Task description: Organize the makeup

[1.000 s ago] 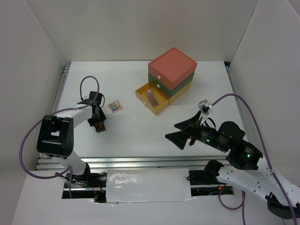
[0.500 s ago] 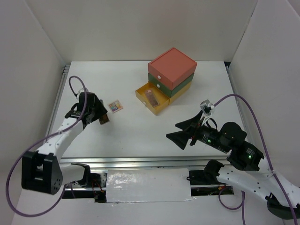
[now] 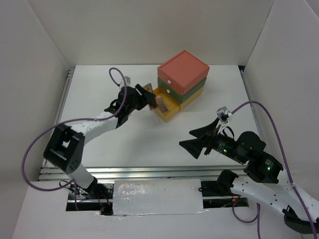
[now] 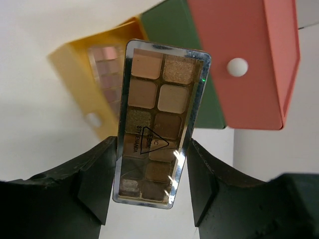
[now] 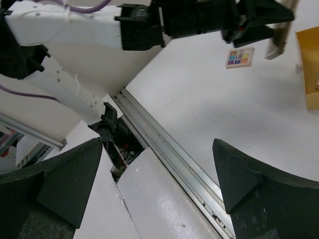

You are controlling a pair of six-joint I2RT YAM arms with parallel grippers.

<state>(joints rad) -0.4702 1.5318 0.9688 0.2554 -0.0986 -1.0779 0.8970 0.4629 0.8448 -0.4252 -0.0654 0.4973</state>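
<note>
Palette [image 4: 157, 122] sits clamped in left tool [image 4: 152, 159] near yellow drawer [image 4: 75, 59]; right tool [image 3: 188, 139] gapes empty.

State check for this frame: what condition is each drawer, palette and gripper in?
Left gripper: jaws shut on the brown palette, held up beside the yellow drawer.
Right gripper: jaws open, empty.
Yellow drawer: pulled open, second palette lying inside.
Green drawer: shut.
Orange drawer: shut.
Multicolour palette: lying flat on the table.
</note>
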